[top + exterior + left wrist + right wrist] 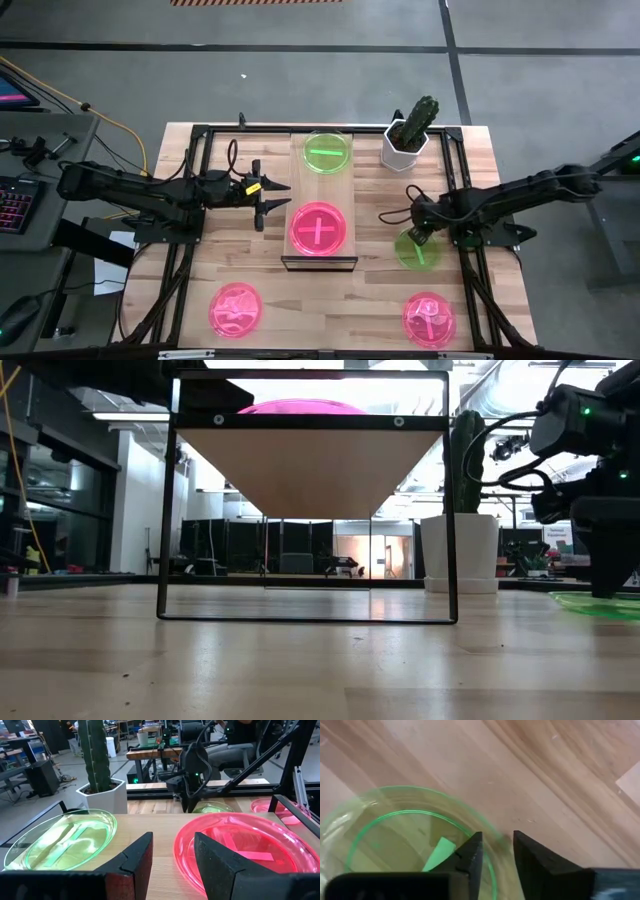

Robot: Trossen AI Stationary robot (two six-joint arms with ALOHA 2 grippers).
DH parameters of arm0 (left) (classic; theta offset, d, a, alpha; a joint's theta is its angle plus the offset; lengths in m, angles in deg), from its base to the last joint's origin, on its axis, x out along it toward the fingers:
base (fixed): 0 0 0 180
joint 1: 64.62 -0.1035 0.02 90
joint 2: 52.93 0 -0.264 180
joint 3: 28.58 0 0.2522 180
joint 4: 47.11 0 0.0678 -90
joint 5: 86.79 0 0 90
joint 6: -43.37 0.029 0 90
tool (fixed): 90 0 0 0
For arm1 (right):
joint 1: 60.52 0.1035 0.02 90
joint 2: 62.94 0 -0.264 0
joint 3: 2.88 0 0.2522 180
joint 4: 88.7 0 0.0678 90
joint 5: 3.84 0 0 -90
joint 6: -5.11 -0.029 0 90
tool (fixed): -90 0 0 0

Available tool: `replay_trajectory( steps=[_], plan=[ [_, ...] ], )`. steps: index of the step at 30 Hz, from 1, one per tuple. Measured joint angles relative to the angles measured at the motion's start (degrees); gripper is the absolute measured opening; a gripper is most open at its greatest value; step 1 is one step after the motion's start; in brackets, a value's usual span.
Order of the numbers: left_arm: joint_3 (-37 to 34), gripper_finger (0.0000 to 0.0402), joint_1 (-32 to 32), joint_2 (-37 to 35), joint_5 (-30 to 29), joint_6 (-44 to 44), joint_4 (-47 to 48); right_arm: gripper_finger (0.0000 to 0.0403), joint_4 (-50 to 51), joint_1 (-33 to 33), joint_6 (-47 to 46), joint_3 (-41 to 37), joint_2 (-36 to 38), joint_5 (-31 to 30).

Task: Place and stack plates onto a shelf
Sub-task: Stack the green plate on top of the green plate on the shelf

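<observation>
Two translucent plates on light-wood shelf (300, 150), frame centre: neon green one (327, 152) above pink-red one (319, 227). I see right gripper (497, 852) low at right-centre, fingers narrowed astride rim of second green plate (416, 250) lying on butcher-block table (330, 305); firm grip unclear. Left gripper (280, 197) left of shelf, partly open, empty.

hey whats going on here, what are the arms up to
Two robot arms are loading plastic plates onto a wooden shelf. A green plate and a pink plate already lie on it side by side. The right gripper is down at the rim of another green plate on the table, one finger either side of the rim. The left gripper waits open beside the shelf. Two more pink plates lie near the table's front edge.
</observation>
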Motion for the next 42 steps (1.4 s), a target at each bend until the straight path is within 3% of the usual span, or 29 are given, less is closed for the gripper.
replay_trajectory(
  steps=[7,15,24,31,37,42],
  plan=[
    [0.0,0.0136,0.0,0.0,0.0,0.0,0.0,0.0006,0.0,0.0,1.1,0.2,-2.4,-0.4],
    [0.0,0.0136,0.0,0.0,0.0,0.0,0.0,0.0001,-1.4,0.0,1.8,0.0,1.7,1.9],
    [0.0,0.0136,0.0,0.0,0.0,0.0,0.0,0.0,-5.1,0.0,4.1,0.0,14.0,4.8],
    [0.0,0.0136,0.0,0.0,0.0,0.0,0.0,0.0,-2.9,0.0,1.1,0.0,23.6,-0.4],
    [0.0,0.0136,0.0,0.0,0.0,0.0,0.0,0.0,1.4,1.6,-3.9,0.0,24.6,-7.0],
    [0.0,0.0136,0.0,0.0,0.0,0.0,0.1,0.002,-9.8,4.3,-6.2,-5.2,24.2,-8.1]
  ],
)
